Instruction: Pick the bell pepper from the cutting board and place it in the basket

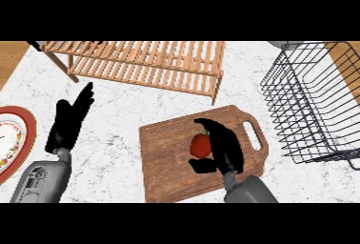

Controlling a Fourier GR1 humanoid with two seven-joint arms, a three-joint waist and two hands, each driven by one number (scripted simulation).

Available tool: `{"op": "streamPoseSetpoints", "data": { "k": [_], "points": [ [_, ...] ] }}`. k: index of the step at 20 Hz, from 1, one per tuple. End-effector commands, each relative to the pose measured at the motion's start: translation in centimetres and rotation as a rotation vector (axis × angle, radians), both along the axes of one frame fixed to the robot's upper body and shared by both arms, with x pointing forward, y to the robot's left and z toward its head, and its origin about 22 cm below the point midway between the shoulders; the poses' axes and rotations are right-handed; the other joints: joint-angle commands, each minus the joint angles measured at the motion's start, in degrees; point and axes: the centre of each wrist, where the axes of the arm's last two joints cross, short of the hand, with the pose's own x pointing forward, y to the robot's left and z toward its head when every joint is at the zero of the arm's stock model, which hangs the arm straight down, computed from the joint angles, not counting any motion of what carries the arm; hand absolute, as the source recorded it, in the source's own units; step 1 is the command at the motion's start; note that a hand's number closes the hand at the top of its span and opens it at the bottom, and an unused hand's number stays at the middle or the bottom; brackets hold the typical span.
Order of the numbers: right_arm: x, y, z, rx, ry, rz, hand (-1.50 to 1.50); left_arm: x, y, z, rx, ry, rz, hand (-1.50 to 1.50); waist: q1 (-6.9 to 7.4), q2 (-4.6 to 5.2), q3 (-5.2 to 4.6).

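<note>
1 rack (141, 62) past pepper (200, 145), basket (320, 119) at rt

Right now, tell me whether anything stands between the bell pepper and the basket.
Nothing visible does. The right hand curls round the bell pepper on the cutting board; between the board's handle end and the wire basket only white counter shows. The basket's near wall is the one thing to lift over.

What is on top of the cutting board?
A red bell pepper is over the cutting board, the right hand curled round it. The hand hides the pepper's right side and whether it touches the board.
</note>
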Motion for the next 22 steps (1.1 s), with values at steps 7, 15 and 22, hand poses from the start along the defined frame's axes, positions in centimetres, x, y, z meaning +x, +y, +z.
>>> {"op": "streamPoseSetpoints", "data": {
  "k": [7,15,22],
  "points": [
    [0.6,-1.1,-2.6,-0.176,-0.117,0.038,1.5,-1.4,1.5,0.6,-0.002,-0.009,-0.019,0.0,0.18,0.04,0.02],
    [3.7,3.4,0.7,-0.564,0.052,0.03,1.5,-0.1,-0.7,-0.1,-0.017,0.002,-0.038,0.0,1.37,0.36,-0.1],
    [3.7,6.8,4.7,-0.55,0.003,0.076,1.5,-0.5,1.0,1.4,-0.006,0.025,-0.017,0.0,0.55,0.03,0.02]
  ]
}}
